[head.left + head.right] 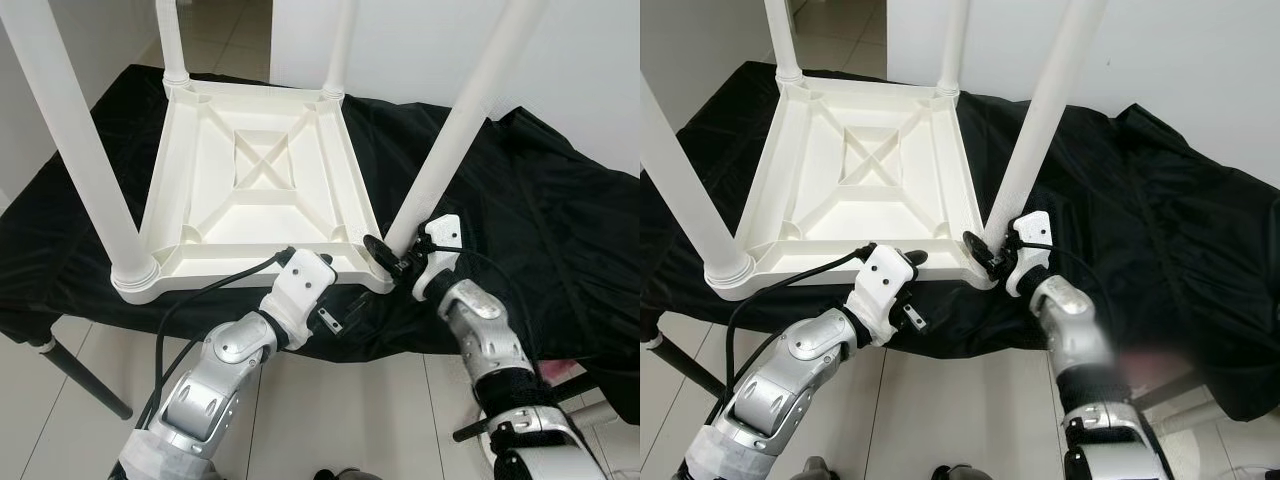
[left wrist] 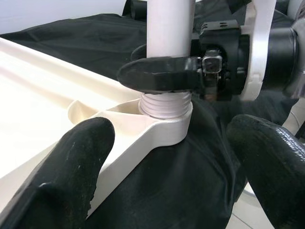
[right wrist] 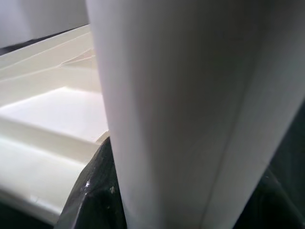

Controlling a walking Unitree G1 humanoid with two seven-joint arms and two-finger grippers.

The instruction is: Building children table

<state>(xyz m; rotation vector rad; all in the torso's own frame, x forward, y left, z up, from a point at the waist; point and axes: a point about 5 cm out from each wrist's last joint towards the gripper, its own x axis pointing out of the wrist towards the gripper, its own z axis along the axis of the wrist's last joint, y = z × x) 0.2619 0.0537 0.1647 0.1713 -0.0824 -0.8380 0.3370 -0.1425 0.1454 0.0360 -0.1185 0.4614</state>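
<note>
White table (image 1: 262,180) inverted, legs pointing upward.

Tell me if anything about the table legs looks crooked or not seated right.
One thing stands out: the near right leg, held low by the right gripper, stands about upright on the upturned tabletop, but in the left wrist view its thread shows above the corner socket, so it isn't fully screwed in. The left gripper is open beside that corner.
</note>
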